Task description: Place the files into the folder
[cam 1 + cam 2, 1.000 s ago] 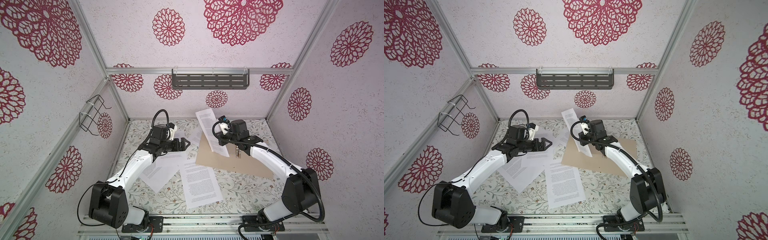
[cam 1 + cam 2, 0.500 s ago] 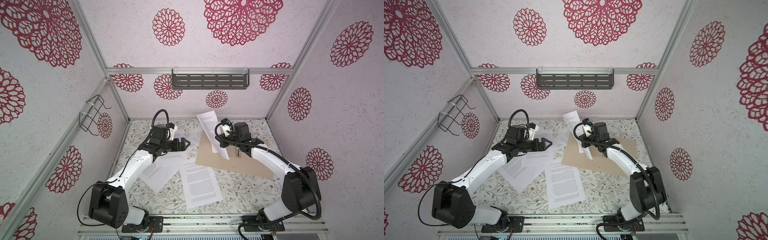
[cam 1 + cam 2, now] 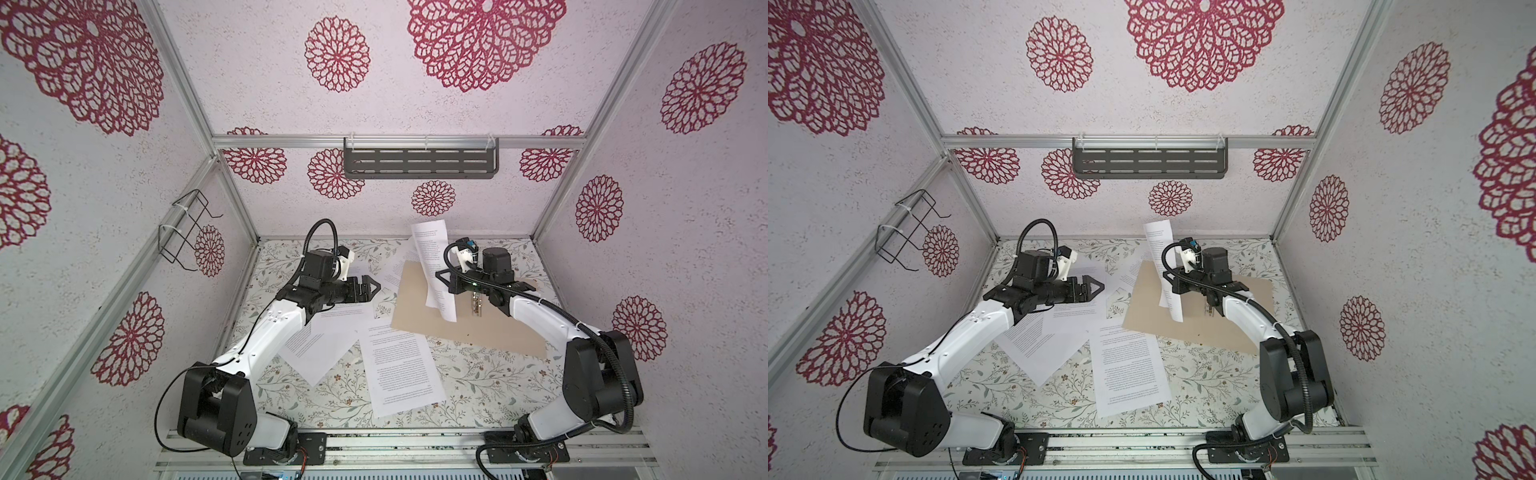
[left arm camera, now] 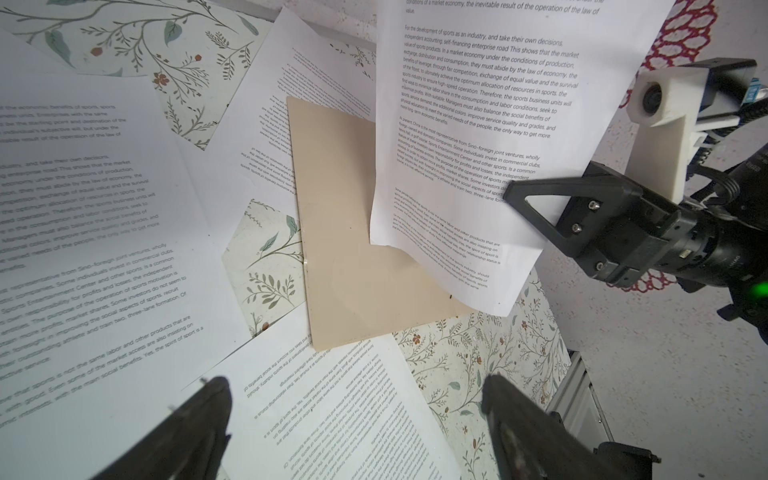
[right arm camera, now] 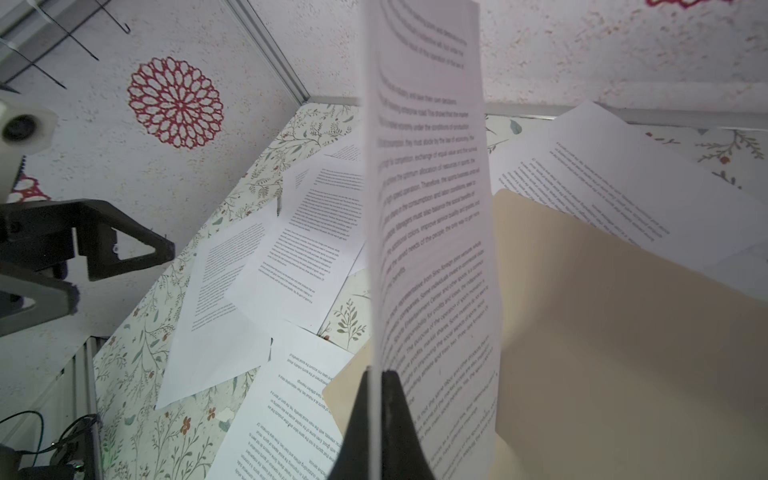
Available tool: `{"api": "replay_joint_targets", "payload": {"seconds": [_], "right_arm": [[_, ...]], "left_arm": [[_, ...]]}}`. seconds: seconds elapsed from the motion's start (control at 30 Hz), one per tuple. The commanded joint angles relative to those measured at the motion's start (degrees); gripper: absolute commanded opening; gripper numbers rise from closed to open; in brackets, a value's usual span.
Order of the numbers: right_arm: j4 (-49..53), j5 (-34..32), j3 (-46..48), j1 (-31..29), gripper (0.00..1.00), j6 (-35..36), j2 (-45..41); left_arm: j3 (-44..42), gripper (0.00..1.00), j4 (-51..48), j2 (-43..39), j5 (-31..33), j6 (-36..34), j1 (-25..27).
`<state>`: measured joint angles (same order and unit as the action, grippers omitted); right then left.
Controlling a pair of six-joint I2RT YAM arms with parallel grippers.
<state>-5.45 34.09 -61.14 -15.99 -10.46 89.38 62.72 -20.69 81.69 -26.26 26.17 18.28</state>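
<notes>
The tan folder (image 3: 469, 332) (image 3: 1200, 322) lies open on the table at the right, its small metal fastener (image 3: 475, 305) showing. My right gripper (image 3: 441, 277) (image 3: 1168, 277) (image 5: 376, 374) is shut on the edge of one white printed sheet (image 3: 434, 266) (image 4: 478, 124) (image 5: 428, 208). The sheet hangs nearly upright over the folder's left leaf, its lower edge close to the card. Several other files (image 3: 399, 370) (image 3: 320, 353) lie loose on the table left of and in front of the folder. My left gripper (image 3: 374, 286) (image 4: 353, 386) hovers open above them, holding nothing.
One sheet (image 3: 395, 274) lies partly tucked under the folder's far left corner. A dark slotted shelf (image 3: 419, 164) hangs on the back wall and a wire rack (image 3: 185, 232) on the left wall. Enclosure walls close in three sides; a metal rail (image 3: 395, 444) runs along the front.
My right gripper has shifted a little toward the front with the sheet, so the sheet hangs lower over the folder. The left arm has not moved.
</notes>
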Motion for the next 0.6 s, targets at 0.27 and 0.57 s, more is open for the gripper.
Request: {"api": "replay_joint_targets", "payload": {"seconds": [0.27,0.57], "right_arm": [[-5.41,8.49,-3.28,0.71,0.00,-2.36,3.39],[-3.01,11.30,-5.01,3.84,0.00,-0.36,4.92]], "left_arm": [[0.83,0.97,0.49,-0.74,-0.02,-1.32,-0.14],[0.83,0.97,0.44,-0.83,0.07,-1.40,-0.32]]}}
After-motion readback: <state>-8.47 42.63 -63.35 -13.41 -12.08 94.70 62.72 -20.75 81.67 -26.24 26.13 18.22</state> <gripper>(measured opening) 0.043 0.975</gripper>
